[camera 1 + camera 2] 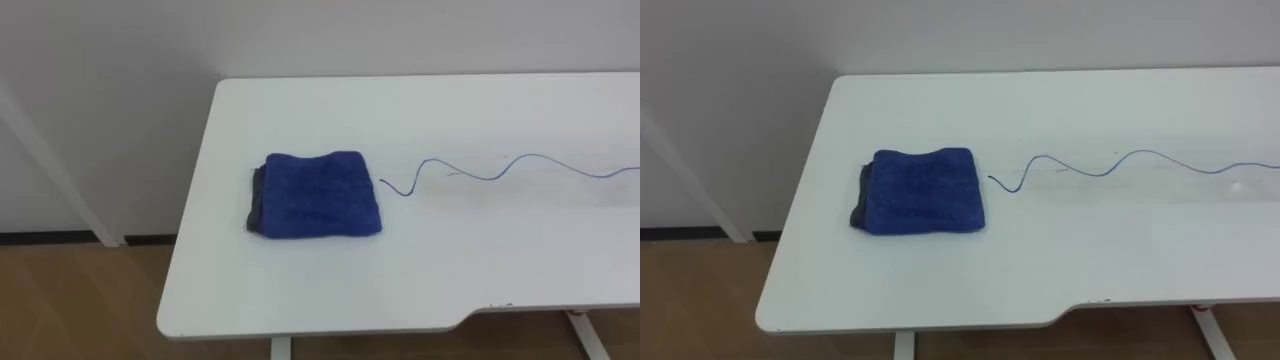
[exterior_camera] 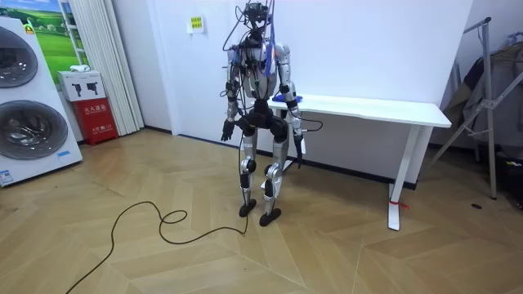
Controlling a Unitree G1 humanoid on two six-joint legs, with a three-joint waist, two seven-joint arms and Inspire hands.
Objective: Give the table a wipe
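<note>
A folded blue cloth (image 1: 318, 194) lies flat on the white table (image 1: 400, 285), near its left end, with a grey layer showing at its left side. To its right, a thin blue wavy line (image 1: 500, 168) is drawn on the tabletop and runs to the right edge of the view. In the room view I stand at the table's (image 2: 368, 109) left end, facing it, arms hanging down. My left hand (image 2: 226, 130) hangs by my hip and my right hand (image 2: 299, 149) hangs below the tabletop. Neither touches the cloth (image 2: 292, 100).
A white wall rises behind the table. The table's front edge has a curved cut-out at the lower right (image 1: 480, 308). Wooden floor lies to the left. Washing machines (image 2: 29, 106) and a red box (image 2: 91, 114) stand at the room view's left, and a metal rack (image 2: 489, 98) at its right.
</note>
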